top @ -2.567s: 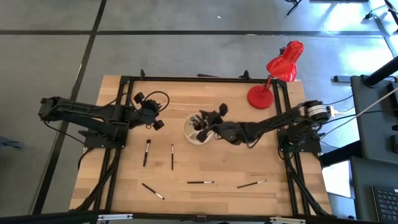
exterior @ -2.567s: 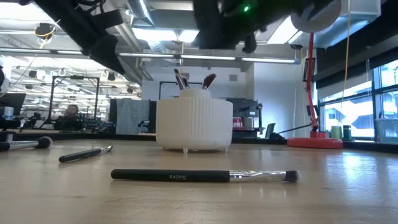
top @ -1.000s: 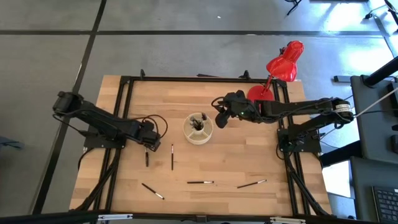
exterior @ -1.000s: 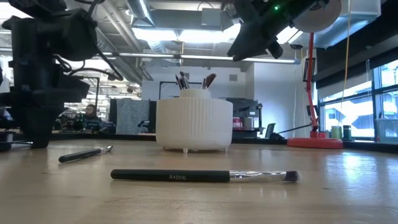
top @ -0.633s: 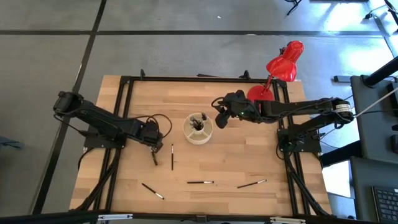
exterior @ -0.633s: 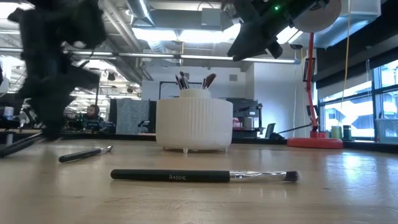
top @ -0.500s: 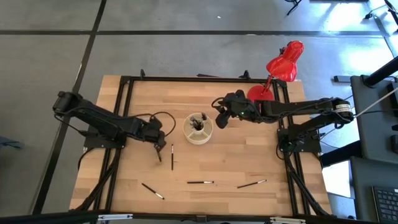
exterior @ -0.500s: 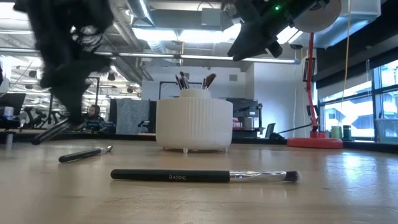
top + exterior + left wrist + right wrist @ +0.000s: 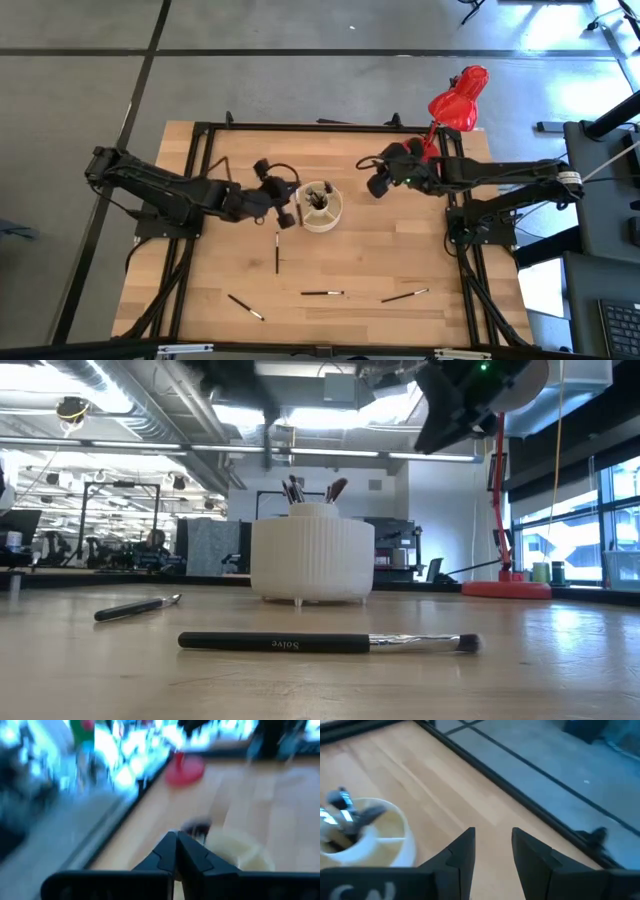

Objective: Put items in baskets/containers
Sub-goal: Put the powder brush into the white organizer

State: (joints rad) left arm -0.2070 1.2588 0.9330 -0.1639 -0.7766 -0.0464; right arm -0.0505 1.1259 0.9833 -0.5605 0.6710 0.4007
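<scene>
The cream round container (image 9: 320,207) stands mid-table with several brushes upright in its cup; it also shows in the low view (image 9: 312,560) and in both wrist views (image 9: 235,852) (image 9: 365,835). My left gripper (image 9: 285,207) is raised just left of the container and shut on a thin dark makeup brush (image 9: 268,445). My right gripper (image 9: 378,185) hovers open to the right of the container, holding nothing. Several brushes lie flat on the table: (image 9: 277,252), (image 9: 245,307), (image 9: 322,293), (image 9: 404,295). My left gripper holds the makeup brush pinched between its two shut fingers (image 9: 170,851). The brush hangs below them as a thin dark rod (image 9: 268,450), lifted clear of the table beside the container's left rim. Which part of the brush the fingers are on is hidden by the fingers.
A red desk lamp stands at the far right, its base (image 9: 418,157) just behind my right gripper and its head (image 9: 460,100) beyond the table's far edge. Black frame rails (image 9: 200,180) run along the table's sides. Bare wood lies between the container and the near brushes.
My left gripper has taken the brush off the table left of the container, lifted it clear, and carried it right and toward the far edge, up to the container's left rim. My right gripper has drawn back a little toward the right, toward the lamp.
</scene>
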